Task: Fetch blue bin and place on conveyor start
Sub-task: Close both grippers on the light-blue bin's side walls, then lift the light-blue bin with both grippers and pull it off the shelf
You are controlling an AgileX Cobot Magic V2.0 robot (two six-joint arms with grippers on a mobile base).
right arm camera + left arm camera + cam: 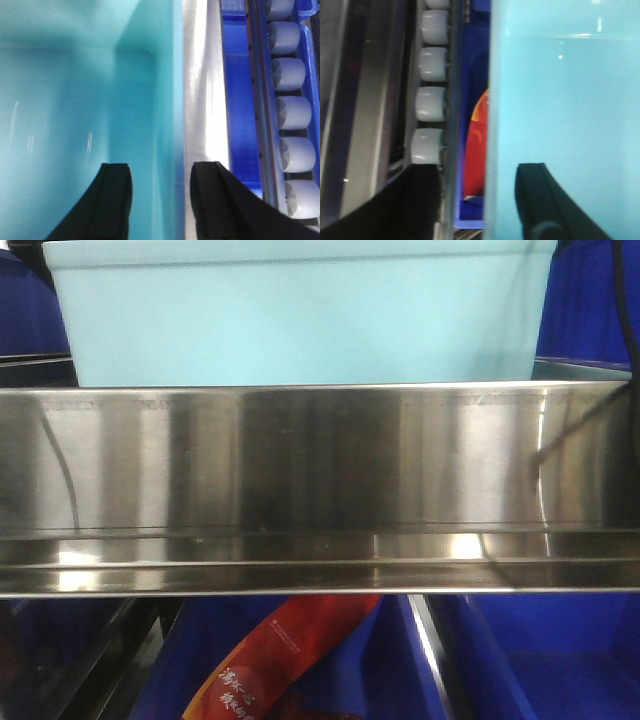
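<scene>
The blue bin (300, 320) stands on the shelf just behind the stainless-steel rail (320, 470), pale turquoise with smooth walls. My left gripper (477, 172) is open and straddles the blue bin's (565, 100) left wall, one finger inside the tub and one outside by the rail. My right gripper (161, 172) is open astride the right wall of the blue bin (75, 100), its inner finger over the tub's floor. Neither pad visibly touches the wall. The conveyor start is out of view. Neither gripper shows in the front view.
Rows of white rollers (431, 64) (292, 75) run along both sides of the tub. Dark blue crates (540, 660) sit on the level below, one holding a red packet (280, 660). A black cable (622, 300) hangs at the right.
</scene>
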